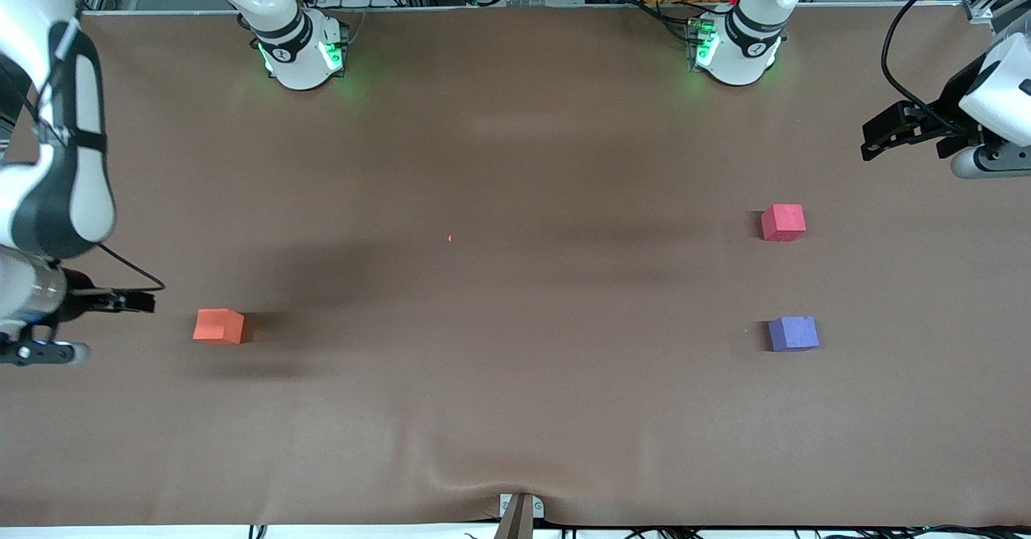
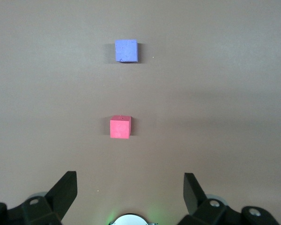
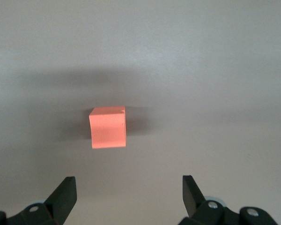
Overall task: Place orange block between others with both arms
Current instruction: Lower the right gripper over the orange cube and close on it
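Right end effector (image 3: 126, 197): fingers spread wide, nothing between them; it hangs in the air at the right arm's end of the tabletop (image 1: 515, 160), holding nothing; in the right wrist view the two black fingertips (image 3: 65, 192) frame bare cloth, with the orange block (image 3: 108, 127) ahead of them, apart from both; no contact.

Left end effector (image 2: 130, 192): likewise spread wide and empty; it hangs over the left arm's end of the tabletop; in the left wrist view its fingers (image 2: 193, 190) stand apart, the red-pink cube (image 2: 120, 127) ahead of them and the purple-blue cube (image 2: 126, 50) further along the same line; neither is touched.

Orange block (image 1: 218, 326): sits flat on the brown cloth toward the right arm's end, just beside the right end effector (image 1: 137, 302) as the front view shows it; slightly turned relative to the tabletop's edge; shadow cast toward the middle.

The others: red-pink cube (image 1: 783, 222) and purple-blue cube (image 1: 793, 333) rest toward the left arm's end, well apart from the orange block; purple-blue one nearer the front camera than the red-pink; bare cloth between the two.

Left end effector (image 1: 890, 132) in the front view shows at that end, close to the tabletop's edge.

Both arm bases (image 1: 302, 51) lit green along the edge farthest from the front camera; a tiny orange speck (image 1: 449, 238) lies near the tabletop's middle
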Controlling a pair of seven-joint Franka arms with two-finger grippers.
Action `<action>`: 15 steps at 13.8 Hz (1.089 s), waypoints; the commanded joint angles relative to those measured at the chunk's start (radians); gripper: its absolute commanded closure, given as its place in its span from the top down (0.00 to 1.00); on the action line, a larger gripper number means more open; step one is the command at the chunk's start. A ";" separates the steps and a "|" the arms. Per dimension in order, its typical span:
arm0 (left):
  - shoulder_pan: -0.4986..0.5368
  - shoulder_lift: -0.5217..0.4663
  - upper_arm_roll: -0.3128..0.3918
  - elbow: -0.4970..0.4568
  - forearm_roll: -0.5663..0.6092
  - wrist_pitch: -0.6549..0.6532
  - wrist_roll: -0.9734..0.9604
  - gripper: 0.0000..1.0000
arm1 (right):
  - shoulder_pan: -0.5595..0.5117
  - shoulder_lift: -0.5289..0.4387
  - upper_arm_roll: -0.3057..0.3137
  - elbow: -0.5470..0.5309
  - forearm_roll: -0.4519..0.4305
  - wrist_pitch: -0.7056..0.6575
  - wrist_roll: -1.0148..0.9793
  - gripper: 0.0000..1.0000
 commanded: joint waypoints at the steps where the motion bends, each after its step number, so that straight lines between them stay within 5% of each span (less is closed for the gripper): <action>1: 0.006 0.005 -0.006 0.015 -0.002 -0.013 0.004 1.00 | 0.014 0.073 -0.002 0.025 0.048 0.055 0.004 1.00; 6: 0.007 -0.001 -0.006 0.017 -0.007 -0.013 0.013 1.00 | 0.039 0.165 -0.002 0.010 0.057 0.198 0.002 1.00; 9: 0.004 0.003 -0.009 0.014 -0.007 -0.013 -0.001 1.00 | 0.030 0.170 0.000 -0.091 0.057 0.313 -0.002 1.00; 15: 0.029 -0.011 0.000 0.015 -0.010 -0.032 0.014 1.00 | 0.036 0.170 0.000 -0.165 0.117 0.328 0.002 1.00</action>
